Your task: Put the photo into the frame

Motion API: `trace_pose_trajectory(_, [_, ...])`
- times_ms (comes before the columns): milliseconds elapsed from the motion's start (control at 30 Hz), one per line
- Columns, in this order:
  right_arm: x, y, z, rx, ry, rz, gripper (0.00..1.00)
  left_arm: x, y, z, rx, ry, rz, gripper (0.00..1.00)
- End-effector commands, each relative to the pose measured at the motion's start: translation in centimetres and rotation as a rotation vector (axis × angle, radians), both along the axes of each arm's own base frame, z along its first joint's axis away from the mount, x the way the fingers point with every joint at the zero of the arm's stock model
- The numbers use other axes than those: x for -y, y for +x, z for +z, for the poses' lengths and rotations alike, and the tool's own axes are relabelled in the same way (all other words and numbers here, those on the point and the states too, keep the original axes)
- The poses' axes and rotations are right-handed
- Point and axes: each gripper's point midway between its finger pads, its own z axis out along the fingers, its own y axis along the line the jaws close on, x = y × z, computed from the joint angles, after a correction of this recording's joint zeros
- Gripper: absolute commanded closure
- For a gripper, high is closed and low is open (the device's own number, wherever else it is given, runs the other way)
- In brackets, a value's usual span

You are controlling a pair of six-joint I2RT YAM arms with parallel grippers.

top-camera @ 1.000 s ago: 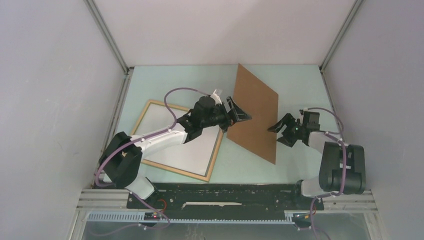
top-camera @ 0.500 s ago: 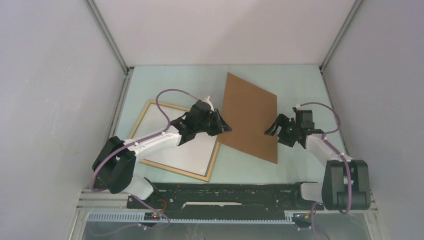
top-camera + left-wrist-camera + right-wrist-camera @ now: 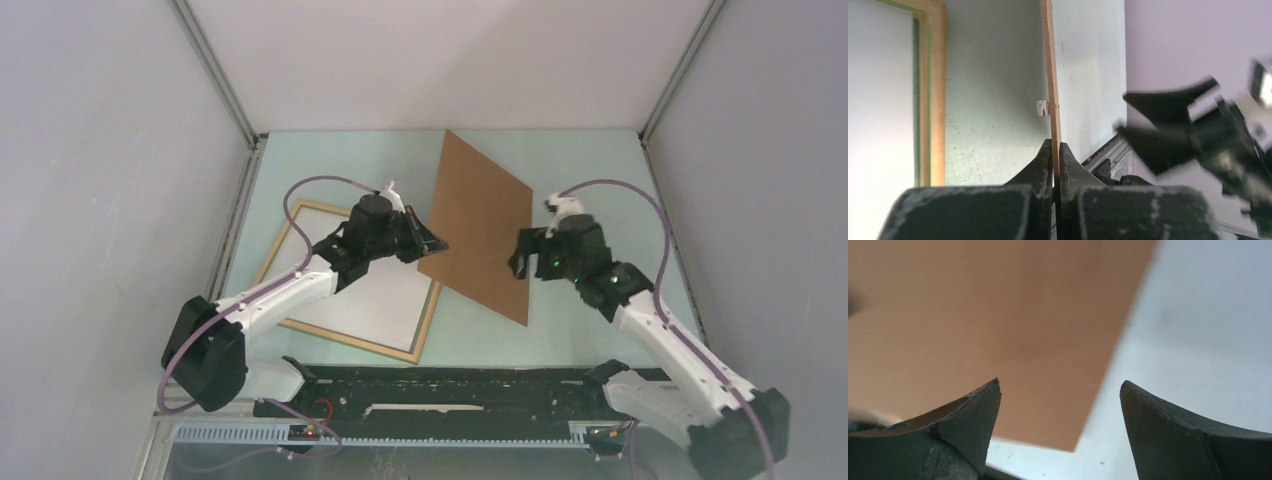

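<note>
Frame [image 3: 937,90] lies flat on the worktop [image 3: 600,180] at near left, holding a white sheet [image 3: 380,300]; whether that is the photo I cannot tell. Further out, the left pincer [image 3: 1055,145] is clenched on one edge of the tilted brown board [image 3: 480,230]. The right pincer [image 3: 1060,385], released, is swinging past the opposite edge and should move on to the near edge, by the left pincer.

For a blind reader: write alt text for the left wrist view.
The left hand is shut on the edge of a thin brown board, seen edge-on. A pale wooden frame lies on the table at picture left; the right hand, open and blurred, is at picture right.
</note>
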Motion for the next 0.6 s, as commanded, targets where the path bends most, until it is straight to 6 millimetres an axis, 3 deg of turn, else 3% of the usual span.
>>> trace_pose_trajectory(0, [-7.5, -3.1, 6.5, 0.309, -0.101, 0.328, 0.02, -1.3, 0.2, 2.6, 0.032, -0.077, 0.021, 0.97])
trace_pose_trajectory(100, [-12.2, -5.9, 6.6, 0.396, -0.199, 0.498, 0.01, -1.5, 0.1, 3.2, 0.024, -0.1, 0.018, 0.97])
trace_pose_trajectory(200, [-14.2, -6.4, 5.9, 0.467, -0.384, 0.514, 0.01, -1.5, -0.1, 3.8, 0.026, -0.116, 0.013, 0.97])
trace_pose_trajectory(433, [-15.0, -4.1, 5.7, 0.601, -0.784, 0.307, 0.08, -1.6, -0.2, 4.4, 0.024, -0.133, 0.021, 0.98])
trace_pose_trajectory(567, [-14.7, -3.4, 6.1, 0.64, -0.868, 0.204, 0.22, -1.8, -0.1, 4.6, 0.034, -0.134, 0.032, 0.97])
